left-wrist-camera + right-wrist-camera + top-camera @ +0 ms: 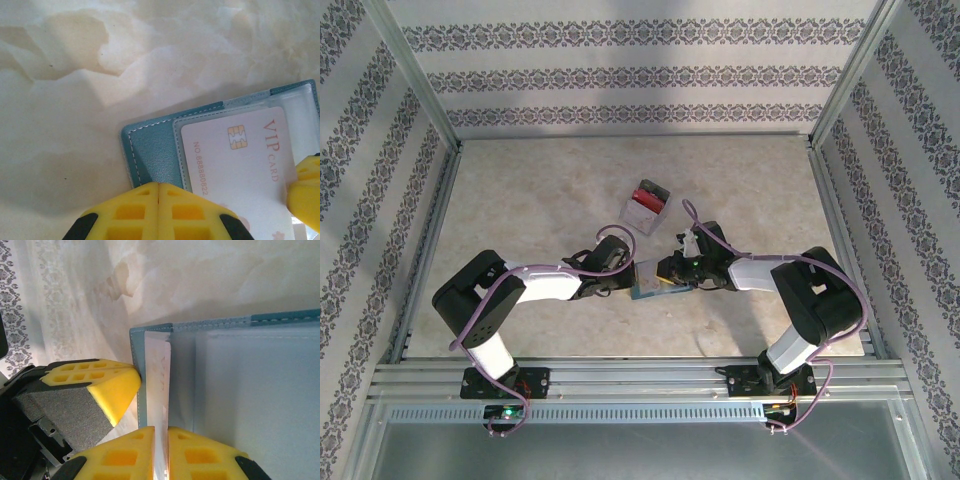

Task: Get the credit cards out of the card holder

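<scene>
Left gripper [159,212] sat fully closed, tips on teal card holder [150,150] edge. Right gripper [161,452] pinched VIP card [240,170] edge, jaws nearly together.

Robot lab test cell.
Aluminium extrusion frame [640,374], wallpapered panel walls [640,60], two arms [545,284] bolted at table [540,200] near edge.

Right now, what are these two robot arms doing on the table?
They are working on an open teal card holder. The left tool, closed, rests on its edge, seemingly holding it steady. The right tool is pinched on a white VIP card, which sits mostly in its clear pocket, not yet pulled out.
</scene>
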### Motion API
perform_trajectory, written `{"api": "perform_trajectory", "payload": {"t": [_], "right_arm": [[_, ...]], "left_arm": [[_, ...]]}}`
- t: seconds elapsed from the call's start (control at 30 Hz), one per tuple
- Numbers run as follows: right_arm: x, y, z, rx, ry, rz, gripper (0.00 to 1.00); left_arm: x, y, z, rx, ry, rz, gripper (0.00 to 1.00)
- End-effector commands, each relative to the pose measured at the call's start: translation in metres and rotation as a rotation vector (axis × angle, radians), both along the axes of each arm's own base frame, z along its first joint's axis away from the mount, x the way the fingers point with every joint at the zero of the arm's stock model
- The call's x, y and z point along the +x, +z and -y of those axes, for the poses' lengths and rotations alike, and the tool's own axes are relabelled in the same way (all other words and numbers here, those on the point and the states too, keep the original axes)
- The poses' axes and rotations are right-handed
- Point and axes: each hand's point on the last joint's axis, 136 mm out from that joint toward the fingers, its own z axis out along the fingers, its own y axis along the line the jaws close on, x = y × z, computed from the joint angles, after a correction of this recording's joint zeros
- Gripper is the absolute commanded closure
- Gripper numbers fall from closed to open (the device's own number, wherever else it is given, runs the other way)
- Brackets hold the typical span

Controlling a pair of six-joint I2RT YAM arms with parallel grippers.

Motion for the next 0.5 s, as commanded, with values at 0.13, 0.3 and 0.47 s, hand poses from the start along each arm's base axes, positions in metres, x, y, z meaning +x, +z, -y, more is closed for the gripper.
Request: {"api": "perform_trajectory", "payload": {"t": [0.13,0.3,0.47], "right_arm": [[0.0015,0.0064,0.0040,0.026,-0.005,0.024,0.85],[0.0023,0.0085,0.0054,0.030,-0.009,0.029,0.85],[0.0027,0.0108,0.0068,0.045,-0.015,0.031,0.82]], "left_arm": [[-0.0098,-0.0153,-0.0205,0.071,0.036,-0.071,0.96],[-0.0098,-0.0150,-0.0221,0.075,0.037,-0.067,0.96],[-0.0096,-0.0151,-0.0234,0.077,0.041,-0.067,0.96]]}}
